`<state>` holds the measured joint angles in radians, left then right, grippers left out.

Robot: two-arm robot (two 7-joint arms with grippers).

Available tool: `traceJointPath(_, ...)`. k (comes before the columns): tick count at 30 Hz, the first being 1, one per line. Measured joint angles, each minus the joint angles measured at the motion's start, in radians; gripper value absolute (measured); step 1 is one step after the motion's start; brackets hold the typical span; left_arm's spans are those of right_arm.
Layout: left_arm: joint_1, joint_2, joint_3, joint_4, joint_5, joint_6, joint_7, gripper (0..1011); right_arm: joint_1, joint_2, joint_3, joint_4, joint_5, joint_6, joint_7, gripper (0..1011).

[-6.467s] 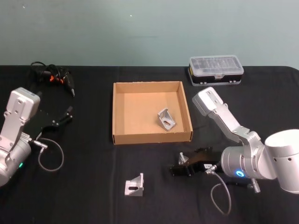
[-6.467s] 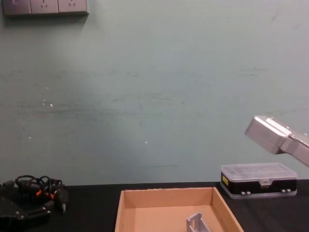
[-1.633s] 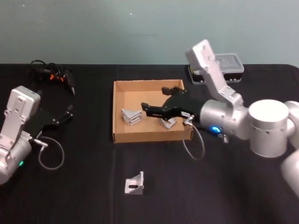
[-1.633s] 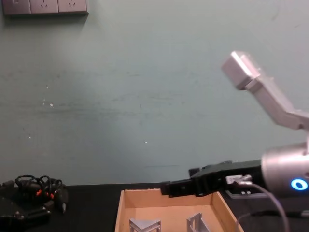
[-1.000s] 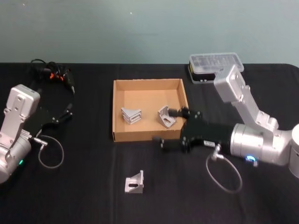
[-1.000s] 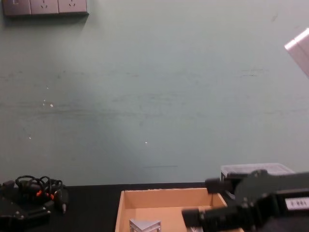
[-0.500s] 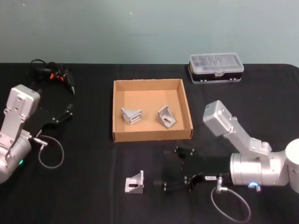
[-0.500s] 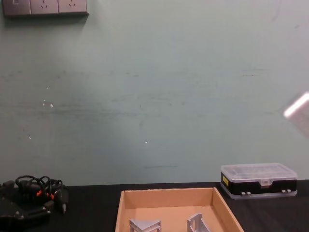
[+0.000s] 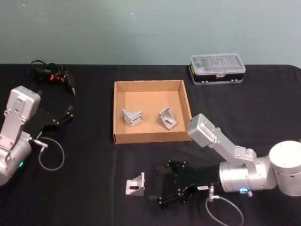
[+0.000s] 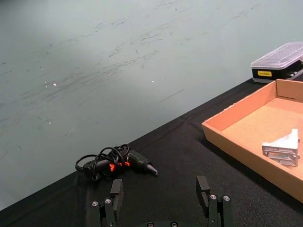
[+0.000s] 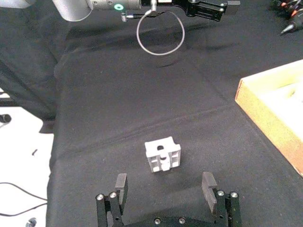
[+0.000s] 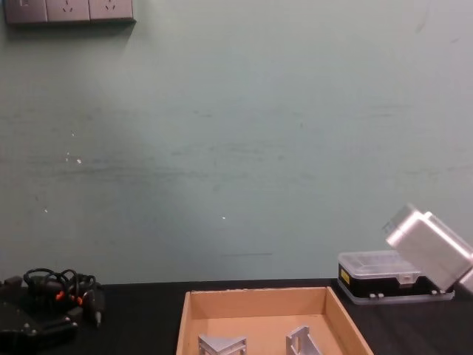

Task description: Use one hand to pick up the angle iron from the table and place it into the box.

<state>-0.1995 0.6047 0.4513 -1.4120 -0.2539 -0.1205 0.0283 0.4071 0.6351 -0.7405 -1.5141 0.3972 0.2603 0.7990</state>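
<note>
Down near the front edge of the matte black table (image 9: 263, 94), the black right gripper (image 9: 160, 184) on its boxy silver-grey arm points toward the left edge, jaws spread wide and empty, with the small silver angle iron (image 9: 135, 185) lying just ahead of its fingertips, untouched. Behind, at mid-table, the shallow brown cardboard box (image 9: 153, 137) holds two more silver brackets (image 9: 132, 116); a clear-lidded black plastic case (image 9: 217, 68) with an unreadably small yellow label (image 10: 265, 74) sits by the back edge, and a black-and-orange glue gun (image 9: 51, 75) lies toward the back left corner. By the left edge the black left gripper (image 9: 63, 116) is parked, jaws open and empty.
</note>
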Motion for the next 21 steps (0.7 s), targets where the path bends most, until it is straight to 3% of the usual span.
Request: traceJointPath(21, 0.0, 0.0, 0.0, 0.0, 0.0, 0.0, 0.0, 1011, 0.102, -0.093, -0.074, 0.143, -0.016, -0.047, 0.047, 1004)
